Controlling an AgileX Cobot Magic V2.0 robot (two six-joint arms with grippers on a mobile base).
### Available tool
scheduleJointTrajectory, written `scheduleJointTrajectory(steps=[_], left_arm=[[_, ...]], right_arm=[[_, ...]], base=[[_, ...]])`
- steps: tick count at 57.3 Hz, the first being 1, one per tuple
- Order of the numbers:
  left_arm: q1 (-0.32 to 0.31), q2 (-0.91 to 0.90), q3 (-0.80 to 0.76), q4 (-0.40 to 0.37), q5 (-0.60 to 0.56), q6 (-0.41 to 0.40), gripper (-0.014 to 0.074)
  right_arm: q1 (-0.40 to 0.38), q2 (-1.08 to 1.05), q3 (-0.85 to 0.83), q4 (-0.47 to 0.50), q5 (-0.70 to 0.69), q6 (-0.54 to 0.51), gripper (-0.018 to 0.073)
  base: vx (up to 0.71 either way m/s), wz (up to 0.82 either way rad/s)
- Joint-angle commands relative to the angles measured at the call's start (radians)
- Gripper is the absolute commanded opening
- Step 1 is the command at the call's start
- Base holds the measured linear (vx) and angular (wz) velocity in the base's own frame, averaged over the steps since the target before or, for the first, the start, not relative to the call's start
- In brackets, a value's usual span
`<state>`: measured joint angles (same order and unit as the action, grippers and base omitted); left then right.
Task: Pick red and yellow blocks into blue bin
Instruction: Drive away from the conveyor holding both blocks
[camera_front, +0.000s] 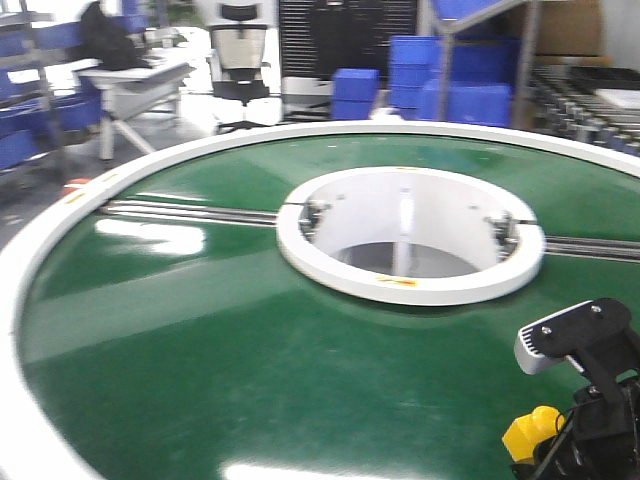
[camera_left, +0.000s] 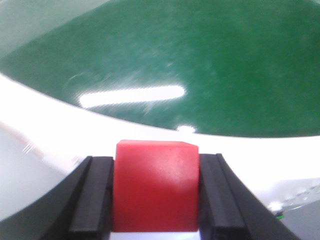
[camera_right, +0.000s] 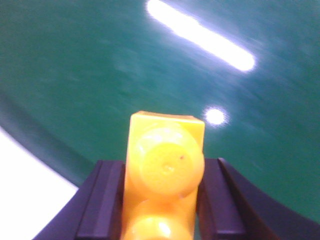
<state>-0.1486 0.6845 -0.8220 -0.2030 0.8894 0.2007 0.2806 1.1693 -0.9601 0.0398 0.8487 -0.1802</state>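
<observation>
While left fingers clamp the red plastic cube by flat sides, right fingers pinch the studded yellow plastic brick; both seem light, rigid, slick.

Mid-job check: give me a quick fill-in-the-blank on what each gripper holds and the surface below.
The cube in the left gripper is ____.
The studded brick in the right gripper is ____.
The table surface around the white ring is ____.
Missing words: red; yellow; green.
</observation>
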Motion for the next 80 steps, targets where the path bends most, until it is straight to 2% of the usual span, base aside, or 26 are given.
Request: scheduleJointTrajectory(steps=[1, 80], left_arm=[[-0.008, -0.002, -0.025, -0.02, -0.064, -0.001, 0.0237], [-0.008, -0.002, -0.025, -0.02, -0.064, -0.001, 0.0237]], right_arm=[[0.0, -0.023, -0.026, -0.002, -0.047, -0.009, 0.0269], [0.0, -0.023, -0.026, -0.002, -0.046, -0.009, 0.0269]], base=[[-0.08, 0.51], [-0.11, 0.53]])
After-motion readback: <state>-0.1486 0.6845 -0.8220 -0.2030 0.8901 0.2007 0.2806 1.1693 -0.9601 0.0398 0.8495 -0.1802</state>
